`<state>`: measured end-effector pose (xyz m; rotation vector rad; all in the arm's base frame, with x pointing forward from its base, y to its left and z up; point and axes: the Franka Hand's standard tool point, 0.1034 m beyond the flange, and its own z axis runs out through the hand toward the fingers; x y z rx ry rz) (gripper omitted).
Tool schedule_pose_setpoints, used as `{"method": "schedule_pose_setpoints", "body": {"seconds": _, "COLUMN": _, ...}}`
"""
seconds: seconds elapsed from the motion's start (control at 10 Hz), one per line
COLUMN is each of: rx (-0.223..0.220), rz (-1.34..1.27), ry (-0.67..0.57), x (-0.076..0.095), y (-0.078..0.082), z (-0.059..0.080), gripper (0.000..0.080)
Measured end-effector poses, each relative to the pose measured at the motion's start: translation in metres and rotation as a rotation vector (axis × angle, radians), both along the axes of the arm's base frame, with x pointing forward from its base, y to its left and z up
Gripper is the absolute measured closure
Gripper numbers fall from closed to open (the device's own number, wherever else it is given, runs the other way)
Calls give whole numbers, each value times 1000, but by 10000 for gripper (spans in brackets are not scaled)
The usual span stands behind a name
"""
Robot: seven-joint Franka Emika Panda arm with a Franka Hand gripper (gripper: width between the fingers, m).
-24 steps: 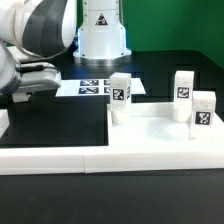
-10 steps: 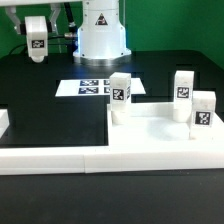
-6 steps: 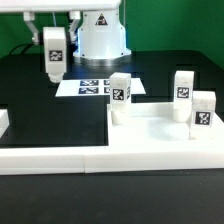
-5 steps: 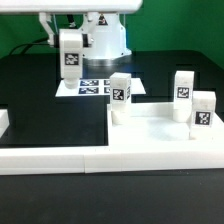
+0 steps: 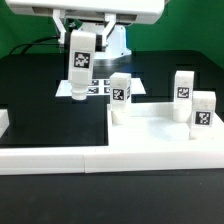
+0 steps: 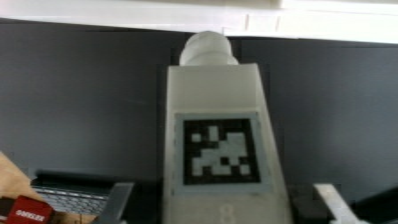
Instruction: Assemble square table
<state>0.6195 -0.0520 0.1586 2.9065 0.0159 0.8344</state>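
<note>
My gripper hangs at the top of the exterior view, shut on a white tagged leg. The leg is upright in the air above the black table, over the marker board's left end. In the wrist view the leg fills the middle between my two fingers, its tag facing the camera. The square table top lies at the exterior view's right. Three tagged legs stand upright on it: one at its far-left corner and two at the right. The held leg is left of the top and apart from it.
The marker board lies flat behind the table top. A long low white border rail runs along the front, with an end piece at the left. The white robot base stands at the back.
My gripper, holding the leg, has moved from the exterior view's far left toward the right and higher. The three standing legs have not moved.
</note>
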Motion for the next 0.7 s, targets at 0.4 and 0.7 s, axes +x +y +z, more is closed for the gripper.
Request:
{"method": "schedule_pose_setpoints", "body": {"seconds": 0.4, "rx": 32, "rz": -12, "ry": 7, "x": 0, "y": 21, "z": -10, "gripper": 508}}
{"method": "schedule_pose_setpoints", "body": {"seconds": 0.7, "rx": 56, "rz": 23, "ry": 13, "x": 13, "y": 57, "z": -23, "gripper": 508}}
